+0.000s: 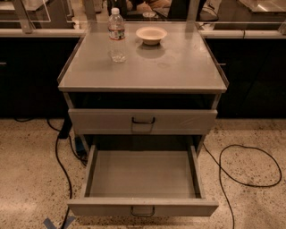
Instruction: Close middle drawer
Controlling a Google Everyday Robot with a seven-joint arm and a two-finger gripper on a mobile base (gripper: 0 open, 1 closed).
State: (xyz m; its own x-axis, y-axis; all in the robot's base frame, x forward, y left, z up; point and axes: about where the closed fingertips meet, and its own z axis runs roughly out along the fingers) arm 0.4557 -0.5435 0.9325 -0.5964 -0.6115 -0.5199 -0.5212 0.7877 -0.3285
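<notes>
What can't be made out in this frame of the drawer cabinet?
The gripper: outside the camera view; position unknown.
Anything below the middle drawer: camera view, hidden by its pulled-out tray and the bottom edge.
The upper drawer inside: hidden by its closed front.
The water bottle label: too small to read.

gripper: outside the camera view, so none of it shows.
middle drawer (143, 179): the back of the tray runs into shadow under the upper drawer (143, 120). Everything below its front is cut off by the bottom edge.
gap under the tabletop (143, 100): too dark to tell what it holds.
bottle (116, 33): the label print is too small to read.
right cable (220, 174): one end leaves at the bottom edge.
left cable (57, 156): its upper end is lost behind the cabinet side.
blue tape (50, 222): clipped by the bottom edge.
far background (147, 6): blurred, possibly a person, cut off by the top edge.
</notes>
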